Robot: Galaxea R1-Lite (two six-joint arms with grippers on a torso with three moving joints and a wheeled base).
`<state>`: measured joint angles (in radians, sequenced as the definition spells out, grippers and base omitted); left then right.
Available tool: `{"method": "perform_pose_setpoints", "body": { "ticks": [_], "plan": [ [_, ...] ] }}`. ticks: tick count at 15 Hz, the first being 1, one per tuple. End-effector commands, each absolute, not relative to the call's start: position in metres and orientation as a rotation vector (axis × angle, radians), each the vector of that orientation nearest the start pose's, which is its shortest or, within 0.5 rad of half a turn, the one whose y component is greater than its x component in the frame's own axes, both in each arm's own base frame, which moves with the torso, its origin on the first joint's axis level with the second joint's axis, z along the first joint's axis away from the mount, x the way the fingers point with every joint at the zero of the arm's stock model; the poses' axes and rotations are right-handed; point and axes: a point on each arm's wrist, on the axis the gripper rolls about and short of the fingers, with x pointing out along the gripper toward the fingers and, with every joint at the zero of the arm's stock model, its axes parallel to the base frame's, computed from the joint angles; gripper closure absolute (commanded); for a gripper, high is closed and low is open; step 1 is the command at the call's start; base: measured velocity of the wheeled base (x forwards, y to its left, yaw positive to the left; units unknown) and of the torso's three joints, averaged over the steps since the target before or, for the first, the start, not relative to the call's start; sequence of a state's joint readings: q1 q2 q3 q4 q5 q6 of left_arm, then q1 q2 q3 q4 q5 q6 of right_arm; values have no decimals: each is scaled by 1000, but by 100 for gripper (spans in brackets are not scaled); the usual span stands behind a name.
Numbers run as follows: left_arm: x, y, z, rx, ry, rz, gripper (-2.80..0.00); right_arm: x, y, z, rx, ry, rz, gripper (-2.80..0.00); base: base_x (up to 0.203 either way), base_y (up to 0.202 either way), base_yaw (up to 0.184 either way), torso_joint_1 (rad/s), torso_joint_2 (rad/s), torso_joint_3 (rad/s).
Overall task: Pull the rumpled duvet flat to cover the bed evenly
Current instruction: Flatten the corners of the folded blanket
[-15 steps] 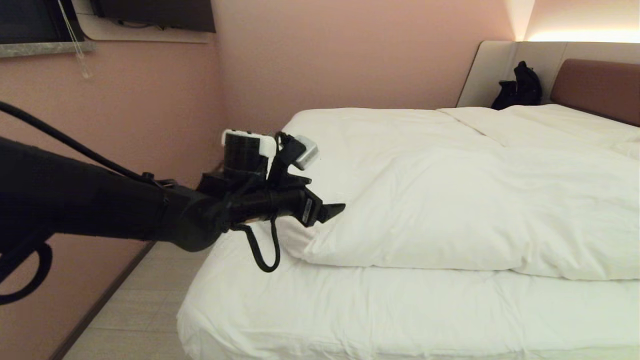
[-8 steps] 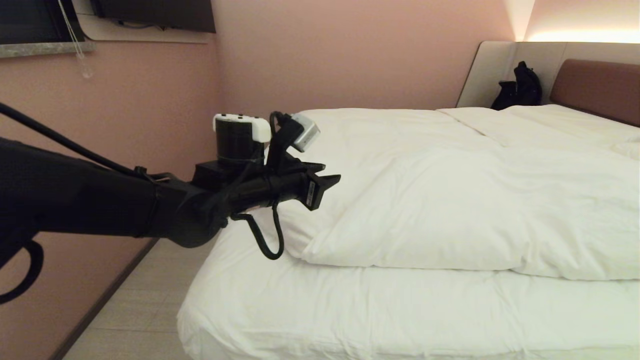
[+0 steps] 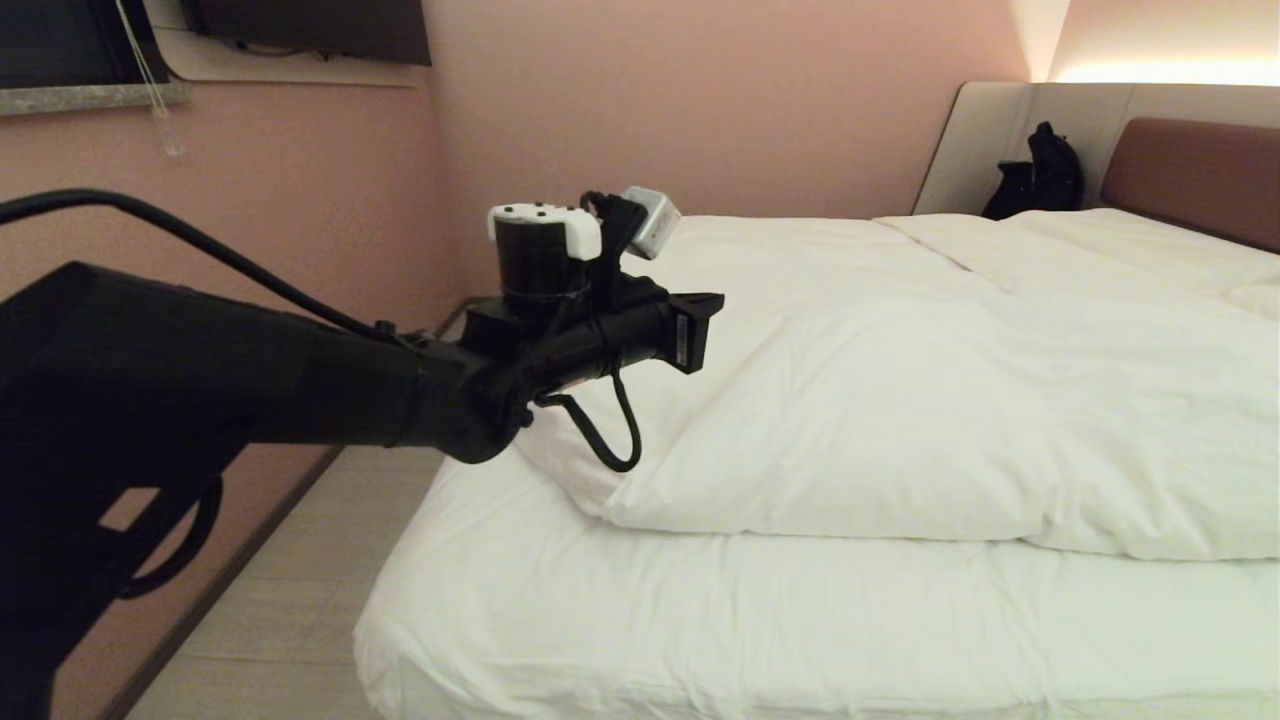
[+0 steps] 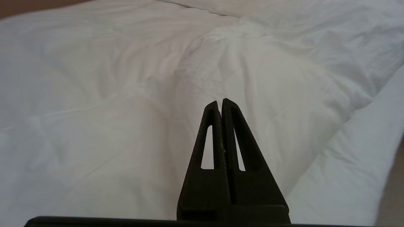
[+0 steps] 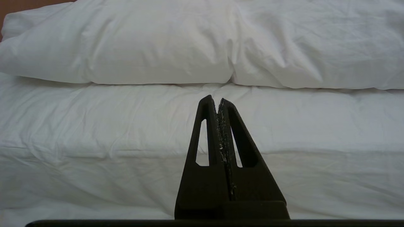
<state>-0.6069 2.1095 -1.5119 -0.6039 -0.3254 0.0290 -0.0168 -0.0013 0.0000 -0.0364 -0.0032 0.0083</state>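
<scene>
Your left gripper (image 4: 220, 102) is pressed together on nothing above the duvet (image 3: 900, 420); spread it, drop to the folded edge, then pinch.

From my console the duvet (image 3: 900, 420) reads as thick matt white cloth, softly creased and puffy. The bed (image 3: 700, 620) wears a thinner, smoother white sheet; its headboard (image 3: 1200, 175) looks like padded reddish-brown upholstery with a dull sheen. My left gripper (image 4: 220, 104) is matt black plastic, smooth-faced; the right gripper (image 5: 217, 100) is the same plastic, its inner edges scuffed and flecked pale.
</scene>
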Motion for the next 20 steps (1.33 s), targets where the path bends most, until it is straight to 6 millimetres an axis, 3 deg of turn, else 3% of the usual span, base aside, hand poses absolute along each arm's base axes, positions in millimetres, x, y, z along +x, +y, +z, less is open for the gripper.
{"method": "perform_pose_setpoints", "body": {
  "ticks": [1, 7, 12, 20],
  "plan": [
    [371, -275, 207, -17, 20, -952, 0, -23, 0, 79, 7, -37, -20, 0, 0, 0, 0, 0, 0, 0],
    [388, -302, 186, -77, 95, -999, 0, -23, 0, 79, 7, -37, -20, 0, 0, 0, 0, 0, 0, 0],
    [399, -312, 183, -67, 126, -1027, 0, -23, 0, 79, 7, -37, -20, 0, 0, 0, 0, 0, 0, 0],
    [409, -321, 155, 28, 161, -1046, 0, -23, 0, 79, 9, -37, -20, 0, 0, 0, 0, 0, 0, 0]
  ]
}}
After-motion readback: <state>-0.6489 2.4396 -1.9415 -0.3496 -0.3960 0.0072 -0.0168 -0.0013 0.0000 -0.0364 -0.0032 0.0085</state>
